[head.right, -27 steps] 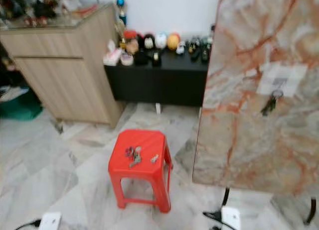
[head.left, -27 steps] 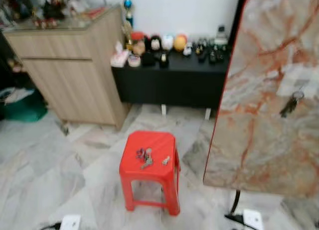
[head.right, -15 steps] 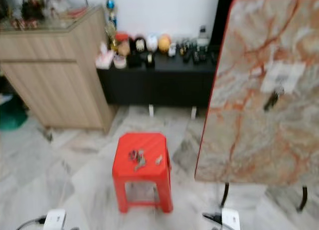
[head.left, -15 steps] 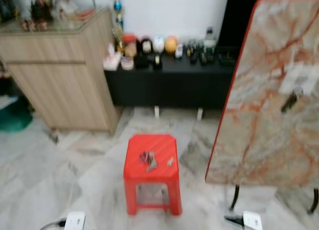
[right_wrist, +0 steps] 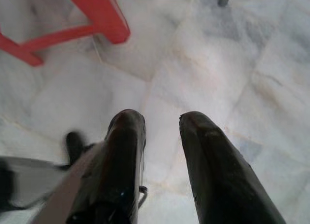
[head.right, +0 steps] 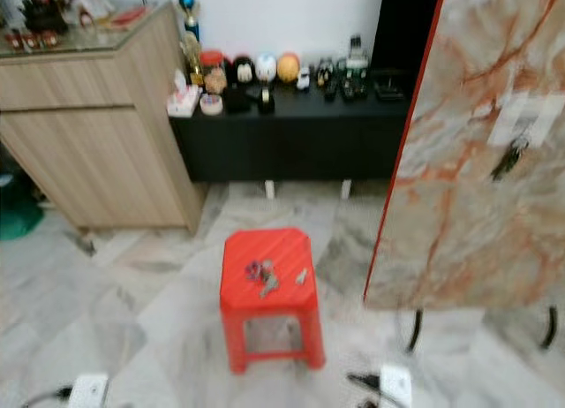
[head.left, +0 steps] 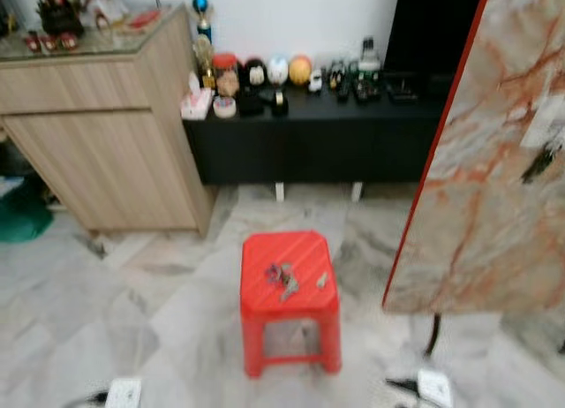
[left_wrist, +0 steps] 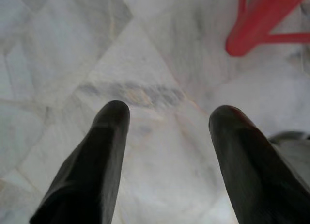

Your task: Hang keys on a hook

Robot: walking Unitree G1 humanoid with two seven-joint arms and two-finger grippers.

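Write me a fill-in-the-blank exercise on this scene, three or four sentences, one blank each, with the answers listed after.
1. The loose keys lie on top of a red plastic ____.
2. A dark bunch of keys already hangs on the tilted ____-patterned board.
3. The left gripper hangs over the floor with its fingers ____.
4. The figurines stand on a low ____ cabinet.

Missing words: stool; marble; open; black
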